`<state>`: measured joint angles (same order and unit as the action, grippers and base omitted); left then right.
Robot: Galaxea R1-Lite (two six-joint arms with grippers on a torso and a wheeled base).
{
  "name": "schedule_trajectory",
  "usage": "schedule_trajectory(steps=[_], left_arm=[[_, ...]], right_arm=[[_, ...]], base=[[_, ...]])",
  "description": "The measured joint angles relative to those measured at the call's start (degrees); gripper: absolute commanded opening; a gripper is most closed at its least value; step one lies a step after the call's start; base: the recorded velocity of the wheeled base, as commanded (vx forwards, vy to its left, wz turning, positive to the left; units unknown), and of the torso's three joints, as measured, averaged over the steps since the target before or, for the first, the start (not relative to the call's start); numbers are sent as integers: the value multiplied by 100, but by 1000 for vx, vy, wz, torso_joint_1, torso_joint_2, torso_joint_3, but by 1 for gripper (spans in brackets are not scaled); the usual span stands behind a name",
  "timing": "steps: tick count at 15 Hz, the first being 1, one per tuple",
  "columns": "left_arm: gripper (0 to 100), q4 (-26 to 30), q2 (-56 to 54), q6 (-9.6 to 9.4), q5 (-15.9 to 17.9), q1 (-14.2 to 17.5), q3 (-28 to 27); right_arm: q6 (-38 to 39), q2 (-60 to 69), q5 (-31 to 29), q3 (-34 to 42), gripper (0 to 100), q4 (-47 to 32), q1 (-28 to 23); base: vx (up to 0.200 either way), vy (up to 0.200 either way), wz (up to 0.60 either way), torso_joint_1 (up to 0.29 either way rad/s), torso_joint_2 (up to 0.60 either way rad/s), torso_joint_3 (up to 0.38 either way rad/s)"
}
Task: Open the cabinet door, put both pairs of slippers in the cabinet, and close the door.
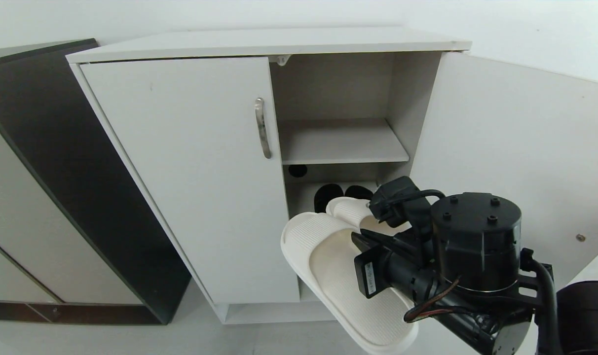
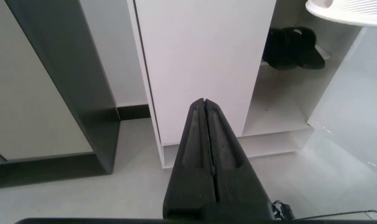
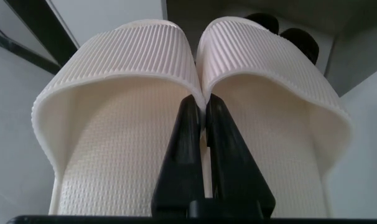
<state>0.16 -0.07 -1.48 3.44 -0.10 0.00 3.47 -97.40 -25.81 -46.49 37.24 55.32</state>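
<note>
1. A plain white wall runs across the top of the head view, evenly lit.
2. At the left of the frame stands a tall furniture unit with a dark, near-black side.
3. Touching it at the far left edge is a pale panel, with a dark brown base strip beneath.
4. The floor at the lower left is smooth and light grey.

left pincer closed, right pincer clamped
</note>
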Motion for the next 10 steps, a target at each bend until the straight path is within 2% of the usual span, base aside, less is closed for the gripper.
schedule_trajectory(steps=[3,5,7,10], left_arm=[[0,0,0,0,0,0,0],[0,0,0,0,0,0,0],[0,0,0,0,0,0,0],[0,2,0,-7,0,0,0]], right_arm=[[-323,-20,-33,0,0,88,-50],[-467,-61,-523,-218,0,132,-33],[-410,-130,-1220,-813,0,-88,57],[57,-266,-1543,-1698,0,-790,112]], base=[[0,0,0,0,0,0],[0,0,0,0,0,0],[0,0,0,0,0,0],[0,0,0,0,0,0]])
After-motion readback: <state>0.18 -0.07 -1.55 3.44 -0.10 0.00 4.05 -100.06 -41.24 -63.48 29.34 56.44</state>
